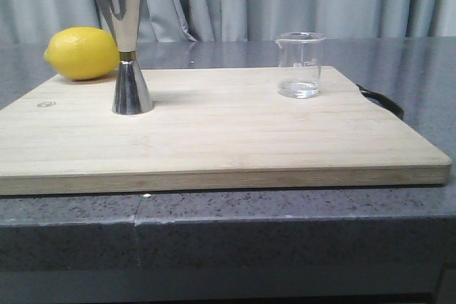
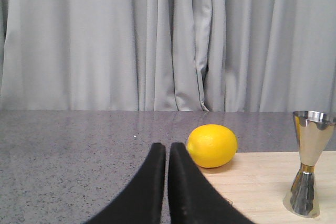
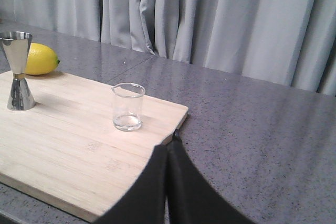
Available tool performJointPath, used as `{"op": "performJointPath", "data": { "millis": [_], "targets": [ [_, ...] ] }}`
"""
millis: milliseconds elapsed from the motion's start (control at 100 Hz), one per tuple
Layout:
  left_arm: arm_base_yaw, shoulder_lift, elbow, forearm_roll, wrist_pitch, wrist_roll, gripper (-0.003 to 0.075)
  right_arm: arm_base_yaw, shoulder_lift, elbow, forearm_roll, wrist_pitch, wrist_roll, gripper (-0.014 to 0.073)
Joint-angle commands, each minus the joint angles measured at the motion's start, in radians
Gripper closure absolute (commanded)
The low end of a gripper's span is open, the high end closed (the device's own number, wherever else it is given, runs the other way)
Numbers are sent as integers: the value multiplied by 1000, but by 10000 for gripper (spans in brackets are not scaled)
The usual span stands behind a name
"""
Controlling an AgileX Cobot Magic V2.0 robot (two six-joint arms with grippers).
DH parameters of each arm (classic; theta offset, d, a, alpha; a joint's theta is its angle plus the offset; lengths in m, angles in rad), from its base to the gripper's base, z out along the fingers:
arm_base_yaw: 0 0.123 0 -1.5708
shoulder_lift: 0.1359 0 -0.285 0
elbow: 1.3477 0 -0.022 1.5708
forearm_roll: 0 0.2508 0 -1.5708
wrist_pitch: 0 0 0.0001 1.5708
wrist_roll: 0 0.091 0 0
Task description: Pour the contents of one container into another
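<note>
The beaker (image 1: 300, 65) stands upright on the right part of the wooden board (image 1: 214, 140), well apart from the jigger (image 1: 126, 48) on the left, which stands just in front of a lemon (image 1: 82, 53). Both claws — left (image 2: 167, 150) and right (image 3: 168, 148) — are pressed closed, holding nothing; the beaker sits near the right one, untouched.

Low frontal view, two wrist views
</note>
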Motion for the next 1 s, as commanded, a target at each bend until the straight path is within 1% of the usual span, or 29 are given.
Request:
{"op": "performJointPath", "data": {
  "millis": [0, 50, 230, 390, 500, 660, 990],
  "targets": [
    [2, -19, -19, -176, -65, 159, 739, -4, -13, -22, 0, -80, -3, 661],
    [2, -21, -6, -188, -65, 212, 739, -4, -13, -22, 0, -80, -3, 661],
    [2, -25, 63, -174, -68, 212, 739, -4, -13, -20, 0, -80, -3, 661],
    [2, -25, 130, -114, -107, 212, 739, -4, -13, -16, 0, -77, -3, 661],
    [5, -25, 130, -85, -101, 212, 739, -4, -13, -16, 0, -77, -3, 661],
    [41, -25, 130, -80, -97, 212, 739, -4, -13, -16, 0, -77, -3, 661],
    [42, -25, 130, -84, -95, 212, 739, -4, -13, -16, 0, -77, -3, 661]
  ]
}}
